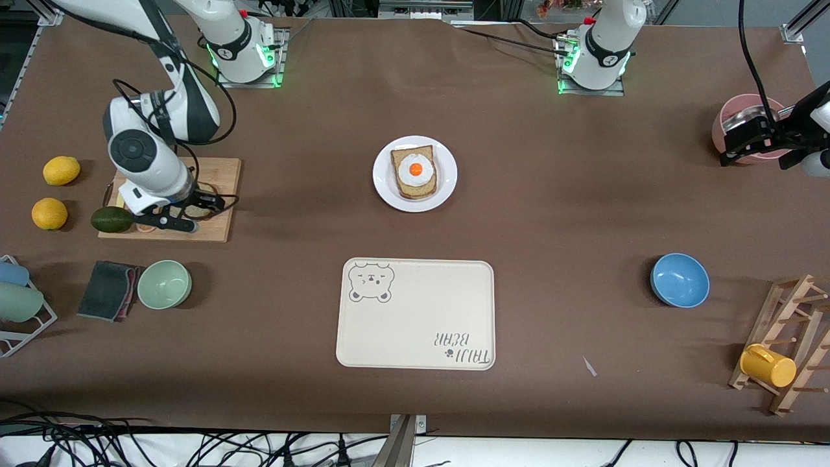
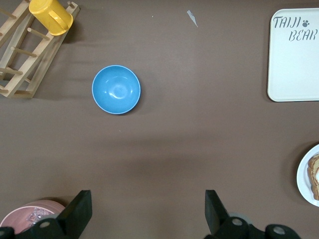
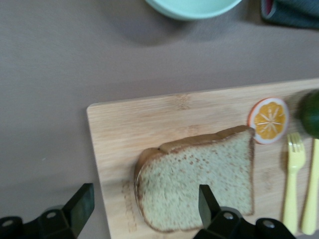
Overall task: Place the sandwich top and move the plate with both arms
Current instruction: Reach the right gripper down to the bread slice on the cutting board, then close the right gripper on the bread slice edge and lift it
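Note:
The sandwich top [image 3: 199,181], a light tan speckled slice with brown crust, lies flat on a wooden cutting board [image 3: 129,124] toward the right arm's end of the table. My right gripper [image 3: 144,206] hangs low over it, open; the slice's rounded end lies between the fingers, and one finger [image 3: 207,201] is over the bread. In the front view the right gripper [image 1: 188,213] hides most of the slice [image 1: 206,193]. The white plate [image 1: 384,185] sits mid-table and carries a darker slice with a fried egg [image 1: 415,170]. My left gripper [image 1: 755,139] is open and empty [image 2: 148,211] near a pink bowl [image 1: 733,110].
A cream bear-printed tray [image 1: 415,314] lies nearer the front camera than the plate. A blue bowl [image 1: 679,280] and a mug rack [image 1: 788,344] stand toward the left arm's end. A green bowl [image 1: 164,284], avocado [image 1: 111,219] and two lemons [image 1: 61,170] surround the board.

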### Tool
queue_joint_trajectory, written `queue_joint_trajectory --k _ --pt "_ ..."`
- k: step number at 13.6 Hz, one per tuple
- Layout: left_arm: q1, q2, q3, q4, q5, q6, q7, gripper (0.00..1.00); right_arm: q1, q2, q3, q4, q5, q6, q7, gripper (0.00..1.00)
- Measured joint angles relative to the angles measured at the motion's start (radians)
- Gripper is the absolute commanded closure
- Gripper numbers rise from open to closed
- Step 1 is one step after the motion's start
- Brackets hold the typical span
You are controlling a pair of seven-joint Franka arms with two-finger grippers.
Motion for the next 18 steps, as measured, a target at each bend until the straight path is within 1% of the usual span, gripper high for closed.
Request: queue_joint_trajectory --k 2,5,7,9,11,12,13,18 --pt "0.000 0.000 0.000 0.000 0.000 0.000 0.000 0.00 0.000 0.035 0.000 0.000 -0.038 0.014 0.039 0.28" --pt "0.000 0.000 0.000 0.000 0.000 0.000 0.000 0.00 0.000 0.044 0.000 0.000 -0.043 0.014 0.048 0.39" --pt "0.000 0.000 0.000 0.000 0.000 0.000 0.000 0.00 0.000 0.049 0.000 0.000 -0.043 0.014 0.062 0.40" --pt "0.000 0.000 0.001 0.000 0.000 0.000 0.000 0.00 0.000 0.060 0.000 -0.002 -0.044 0.013 0.066 0.51" --pt "0.000 0.000 0.001 0.000 0.000 0.000 0.000 0.00 0.000 0.071 0.000 -0.002 -0.044 0.013 0.068 0.74" --pt "0.000 0.000 0.002 0.000 0.000 0.000 0.000 0.00 0.000 0.075 0.000 -0.002 -0.045 0.013 0.068 0.89" --pt "0.000 0.000 0.002 0.000 0.000 0.000 0.000 0.00 0.000 0.077 0.000 -0.002 -0.047 0.013 0.068 1.00" --pt "0.000 0.000 0.002 -0.002 0.000 0.000 0.000 0.00 0.004 0.076 0.000 -0.002 -0.048 0.011 0.102 1.00"
